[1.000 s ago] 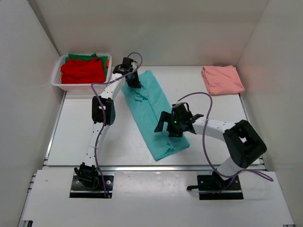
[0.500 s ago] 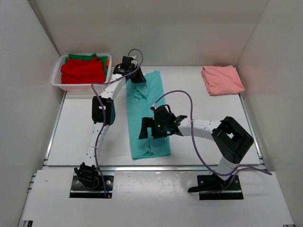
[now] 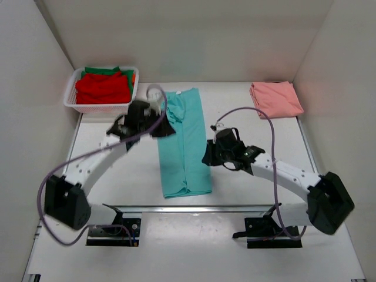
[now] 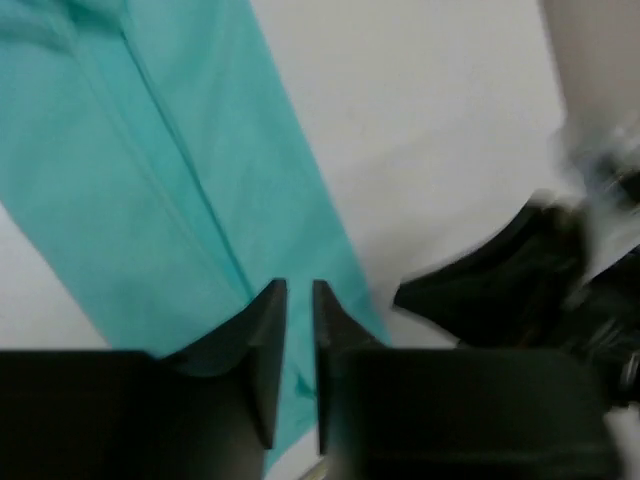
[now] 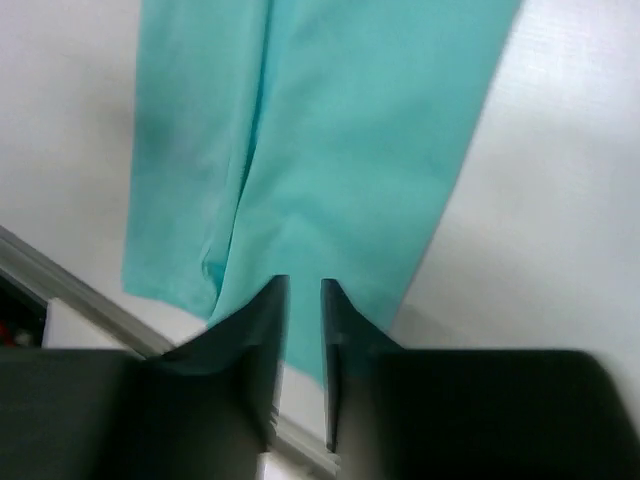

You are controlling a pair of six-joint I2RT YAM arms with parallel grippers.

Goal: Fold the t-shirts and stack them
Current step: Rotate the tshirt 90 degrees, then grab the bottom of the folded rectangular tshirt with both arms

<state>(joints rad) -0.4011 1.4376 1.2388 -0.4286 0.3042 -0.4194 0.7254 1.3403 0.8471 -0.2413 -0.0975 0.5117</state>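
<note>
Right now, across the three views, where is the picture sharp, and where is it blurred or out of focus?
Top view: even light, but the left arm is smeared. Left wrist view: teal shirt fairly sharp, dark shape at right blurred. Right wrist view: shirt soft, its own fingers out of focus.

Your left arm [image 3: 94, 167] reaches forward and inward, and the left gripper [image 4: 299, 292] has its jaws pressed nearly together, empty. Your right arm [image 3: 288, 174] stretches low toward the middle, and the right gripper [image 5: 304, 288] is likewise closed on nothing.
</note>
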